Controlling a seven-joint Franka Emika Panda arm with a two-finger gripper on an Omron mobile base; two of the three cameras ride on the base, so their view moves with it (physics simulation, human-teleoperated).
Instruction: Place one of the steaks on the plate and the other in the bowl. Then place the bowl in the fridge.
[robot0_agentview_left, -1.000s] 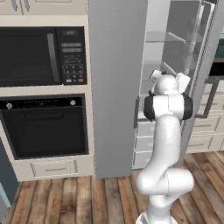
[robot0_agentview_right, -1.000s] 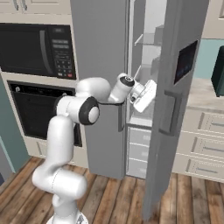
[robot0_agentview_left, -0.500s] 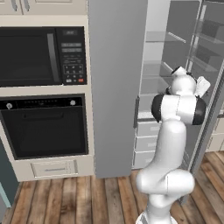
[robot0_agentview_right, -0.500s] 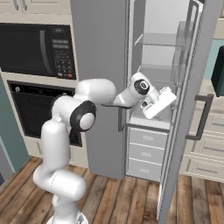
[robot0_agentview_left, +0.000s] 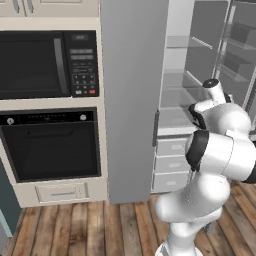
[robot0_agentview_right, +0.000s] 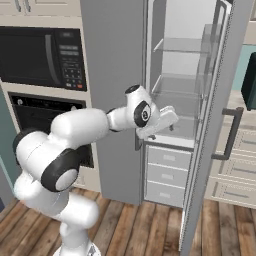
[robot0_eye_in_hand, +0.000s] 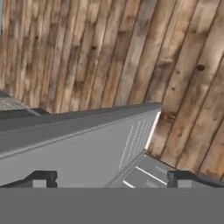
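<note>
Tool: the white arm's two-finger tool (robot0_agentview_right: 167, 118) stands wide and holds nothing; its two dark tips (robot0_eye_in_hand: 43, 178) show far apart in the hand view.
Fridge: the tall grey steel two-door fridge (robot0_agentview_left: 131, 100) is directly ahead of the tool, with one door (robot0_agentview_right: 212, 130) swung wide beside it.
Shelves: clear glass shelves (robot0_agentview_right: 182, 82) just beyond the tool carry nothing that can be made out.
Below the tool: pale fridge drawers (robot0_agentview_right: 167, 176) and the brown wooden plank floor (robot0_eye_in_hand: 131, 57).
Steaks, plate, bowl: not in sight from here.
Step in hand: apparently getting the fridge open.
Next move: probably pulling back from the fridge and going for the steaks, plate and bowl.
</note>
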